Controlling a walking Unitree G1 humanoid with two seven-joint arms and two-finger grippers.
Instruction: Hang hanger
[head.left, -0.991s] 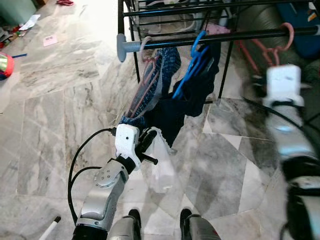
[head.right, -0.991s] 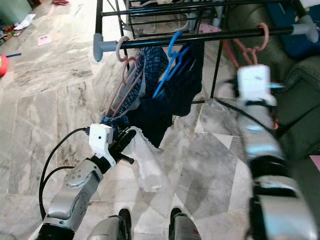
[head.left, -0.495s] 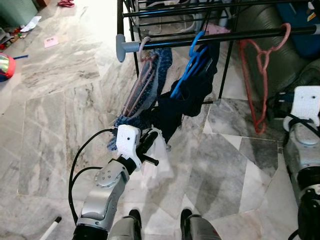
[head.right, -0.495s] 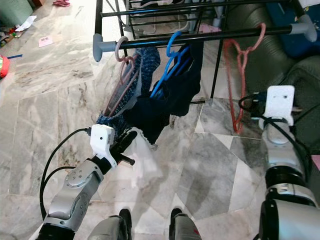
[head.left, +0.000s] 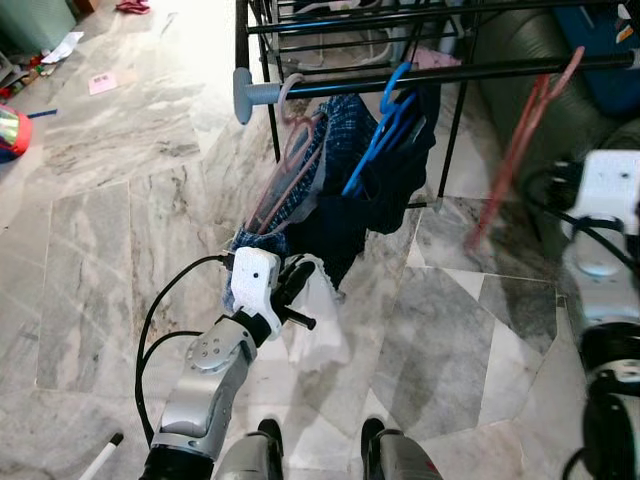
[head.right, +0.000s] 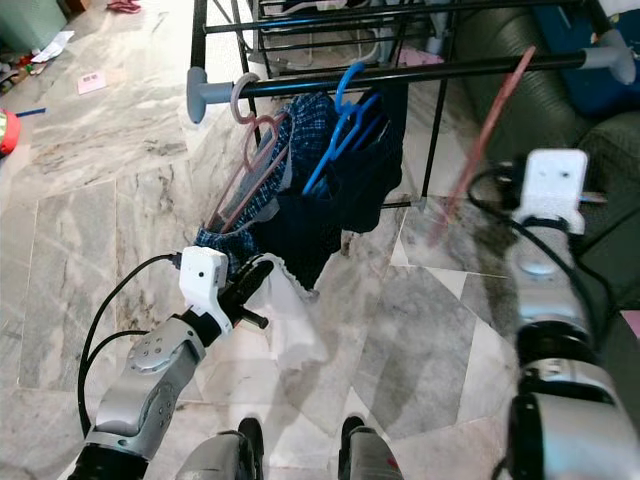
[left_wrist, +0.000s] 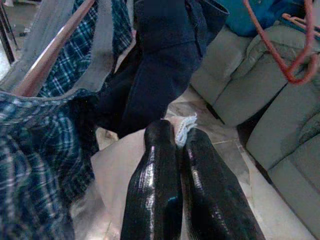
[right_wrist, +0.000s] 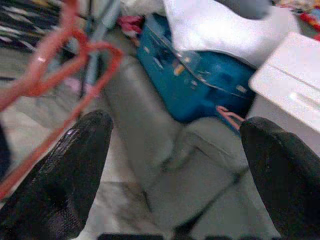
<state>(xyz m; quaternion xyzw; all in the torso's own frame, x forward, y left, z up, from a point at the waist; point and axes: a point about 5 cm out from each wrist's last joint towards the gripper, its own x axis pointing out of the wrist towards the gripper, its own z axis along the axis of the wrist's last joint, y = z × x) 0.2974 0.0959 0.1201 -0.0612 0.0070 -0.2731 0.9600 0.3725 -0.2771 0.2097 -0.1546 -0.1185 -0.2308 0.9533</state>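
Red hanger (head.right: 480, 145) hangs blurred, apparently hooked near the rail's (head.right: 440, 68) right end; right gripper (right_wrist: 175, 165) wide open, empty; left gripper (left_wrist: 175, 165) pinches white cloth (head.left: 320, 320); let swinging settle.

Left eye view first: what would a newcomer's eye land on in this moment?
Probably the red hanger, blurred and tilted on the black rail at the right, just above the right gripper, whose fingers stand wide apart. Next, the plaid garment and dark garment hanging from pink and blue hangers near the rail's grey end cap. Lower left, the left gripper pinches a white cloth.
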